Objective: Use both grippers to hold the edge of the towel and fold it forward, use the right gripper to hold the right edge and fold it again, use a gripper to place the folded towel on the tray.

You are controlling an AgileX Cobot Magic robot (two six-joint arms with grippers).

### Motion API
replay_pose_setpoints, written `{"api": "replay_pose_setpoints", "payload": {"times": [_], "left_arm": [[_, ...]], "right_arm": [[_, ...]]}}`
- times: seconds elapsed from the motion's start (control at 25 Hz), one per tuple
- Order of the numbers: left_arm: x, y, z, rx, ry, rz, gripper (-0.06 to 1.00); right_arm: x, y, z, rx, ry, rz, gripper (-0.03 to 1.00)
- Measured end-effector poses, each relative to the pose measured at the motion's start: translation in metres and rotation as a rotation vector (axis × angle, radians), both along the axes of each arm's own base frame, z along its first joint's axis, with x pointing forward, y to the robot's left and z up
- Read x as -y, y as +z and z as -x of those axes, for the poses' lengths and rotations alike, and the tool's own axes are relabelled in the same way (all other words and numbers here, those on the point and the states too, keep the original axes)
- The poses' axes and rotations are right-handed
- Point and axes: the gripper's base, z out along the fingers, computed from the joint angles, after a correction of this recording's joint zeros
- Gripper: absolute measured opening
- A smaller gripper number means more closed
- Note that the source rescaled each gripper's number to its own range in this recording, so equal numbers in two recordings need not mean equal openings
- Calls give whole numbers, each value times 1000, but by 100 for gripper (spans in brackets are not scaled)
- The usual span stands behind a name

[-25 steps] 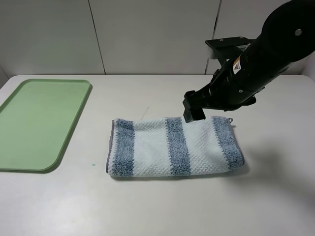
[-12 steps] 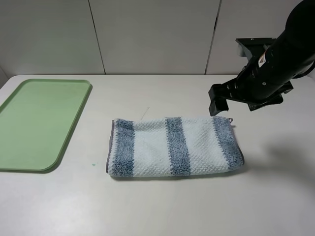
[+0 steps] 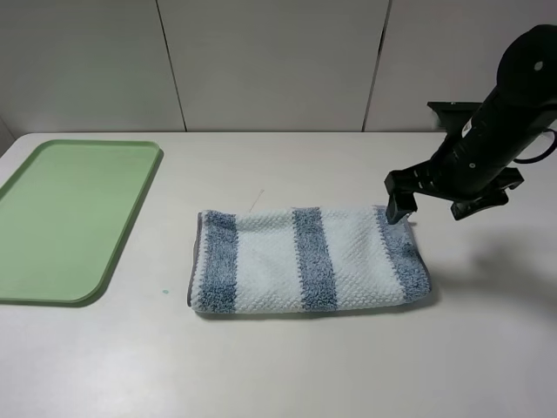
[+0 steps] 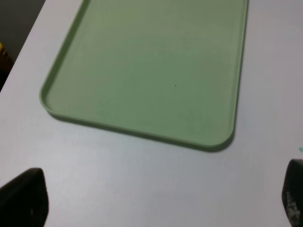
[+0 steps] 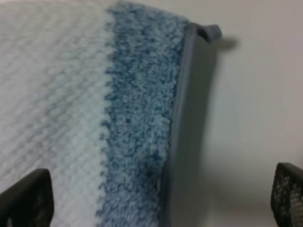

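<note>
Towel (image 3: 309, 259) lengthwise, parallel to bench front edge. Right edge (image 5: 176, 123) just below right gripper (image 5: 156, 201), midway between wide-spread, empty jaws. Left gripper (image 4: 158, 198) well apart, likewise released.

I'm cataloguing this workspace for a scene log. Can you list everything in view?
towel: one, white with blue-grey stripes, middle of the table
tray: one, light green, left side of the table
table: one, off-white, under everything
wall panels: three, pale grey, behind the table
right gripper: one, black, jaws open, over the towel's right end
left gripper: one, black, jaws open, near the tray, seen only in its wrist view
</note>
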Motion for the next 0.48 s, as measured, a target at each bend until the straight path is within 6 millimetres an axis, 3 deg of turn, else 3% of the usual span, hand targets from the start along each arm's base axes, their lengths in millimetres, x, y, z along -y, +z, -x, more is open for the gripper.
{"api": "replay_pose_setpoints", "payload": {"times": [0.48], "left_arm": [[0,0,0,0,0,0,99]], "right_arm": [[1,-53,-13,-102,16,9,100]]}}
